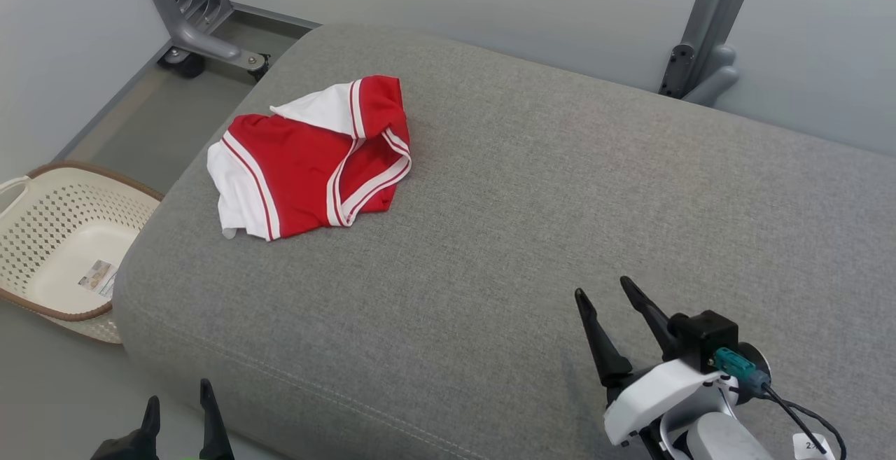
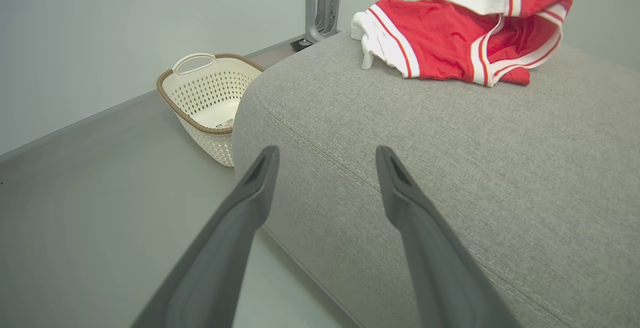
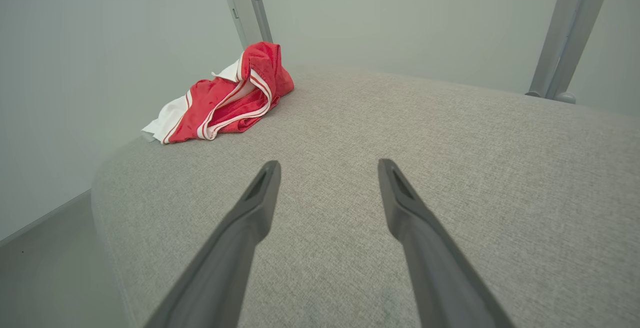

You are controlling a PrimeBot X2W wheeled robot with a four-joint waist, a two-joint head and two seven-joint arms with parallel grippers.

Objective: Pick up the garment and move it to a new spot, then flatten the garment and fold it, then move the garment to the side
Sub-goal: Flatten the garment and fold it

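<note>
Head view, and the crumpled red garment with white bands and stripes [image 1: 311,159] lies bunched on the far left part of the wide grey fabric-covered cushion [image 1: 546,187], close to its left edge and well apart from both grippers. Right gripper [image 1: 602,286] is over the cushion's near right area, its two dark fingers spread apart, nothing between them. Left gripper [image 1: 178,390] sits low at the near left corner, just off the cushion's front edge, fingers apart too and empty. Left wrist view backs that up: a wide gap between the fingers, the cushion's seam beneath, the garment up ahead on top. Down on the floor to the left, just beside the cushion's side, stands a cream perforated plastic basket with a brown rim [image 1: 42,236], a small label lying inside. Grey metal frame legs [image 1: 199,22] rise behind the cushion against the pale wall
</note>
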